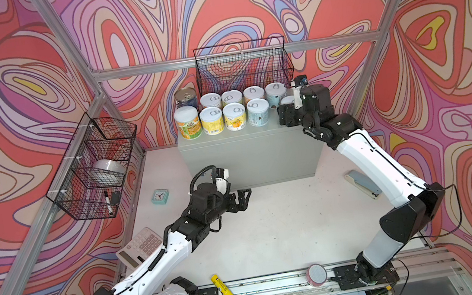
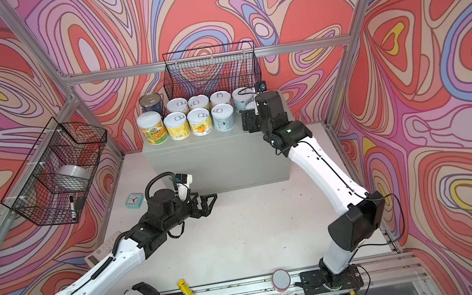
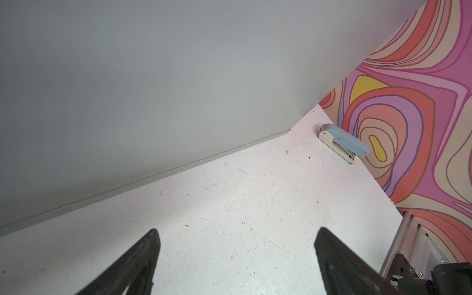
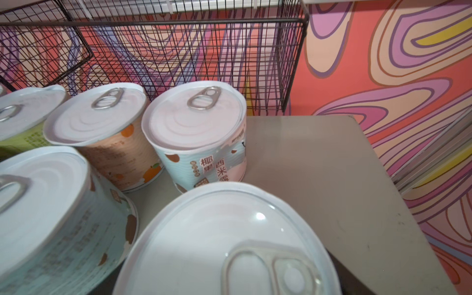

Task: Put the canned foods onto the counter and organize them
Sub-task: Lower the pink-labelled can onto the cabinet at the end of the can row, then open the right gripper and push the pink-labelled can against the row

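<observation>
- The canned foods (image 1: 235, 117) stand in two rows on the grey counter (image 1: 245, 156), in the upper middle of both top views. A last white-lidded can (image 1: 287, 101) sits at the right end of the front row, under the right gripper (image 1: 286, 115).
- I cannot tell whether the right gripper's fingers grasp that can or stand free of it. The right wrist view shows only its lid (image 4: 229, 242) and dark slivers of the fingers.
- If the pads drag on the can as the arm pulls away, the can may tip. It may also knock the blue-labelled can (image 1: 258, 112) just beside it.
- A steep lift could catch the wrist on the wire basket (image 1: 243, 64) above the back row.
- The left gripper (image 3: 236, 232) hovers over the table (image 3: 229, 204) with its fingers released, wide apart and empty. A careless swing could strike the counter's front.
</observation>
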You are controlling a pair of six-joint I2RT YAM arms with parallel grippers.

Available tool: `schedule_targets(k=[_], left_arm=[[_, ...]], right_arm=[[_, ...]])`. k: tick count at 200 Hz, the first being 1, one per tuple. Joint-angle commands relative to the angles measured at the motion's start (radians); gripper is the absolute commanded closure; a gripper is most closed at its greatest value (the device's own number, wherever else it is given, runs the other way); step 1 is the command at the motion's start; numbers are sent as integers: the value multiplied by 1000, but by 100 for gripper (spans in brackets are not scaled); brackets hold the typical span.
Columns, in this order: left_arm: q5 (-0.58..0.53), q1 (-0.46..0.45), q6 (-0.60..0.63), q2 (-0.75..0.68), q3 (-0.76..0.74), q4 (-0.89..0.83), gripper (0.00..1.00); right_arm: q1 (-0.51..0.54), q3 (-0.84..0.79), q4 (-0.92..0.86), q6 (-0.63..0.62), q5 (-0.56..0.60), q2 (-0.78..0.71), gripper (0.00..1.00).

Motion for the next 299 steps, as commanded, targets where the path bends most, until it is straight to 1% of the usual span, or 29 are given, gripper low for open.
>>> schedule_targets(k=[1,30,70,120,145,168,203,229,262,299], left_arm=[[-2,7,4,-8,-8,24,4],[-6,7,11,-15,-7,23,4],[-5,7,7,-20,-15,30,4],[-16,7,7,-30,-19,33,4],[-9,7,4,-19,-15,36,4],[-6,7,6,-9,-9,42,4],[6,7,6,9,-4,47,4],[5,7,7,17,0,49,4],[8,7,4,31,5,57,4],[8,7,12,35,13,48,4]], right_arm=[[-5,29,25,10,-3,-18,10],[-4,66,4,6,9,-36,7],[-4,36,41,-28,49,-128,7],[-5,-54,50,-73,118,-253,7],[-5,-79,6,-69,163,-273,7],[-8,-143,21,-70,189,-300,6],[-52,-198,48,-75,195,-317,6],[-123,-232,64,-54,144,-328,6],[-189,-272,94,-32,85,-318,6],[-201,-311,154,-32,35,-291,7]])
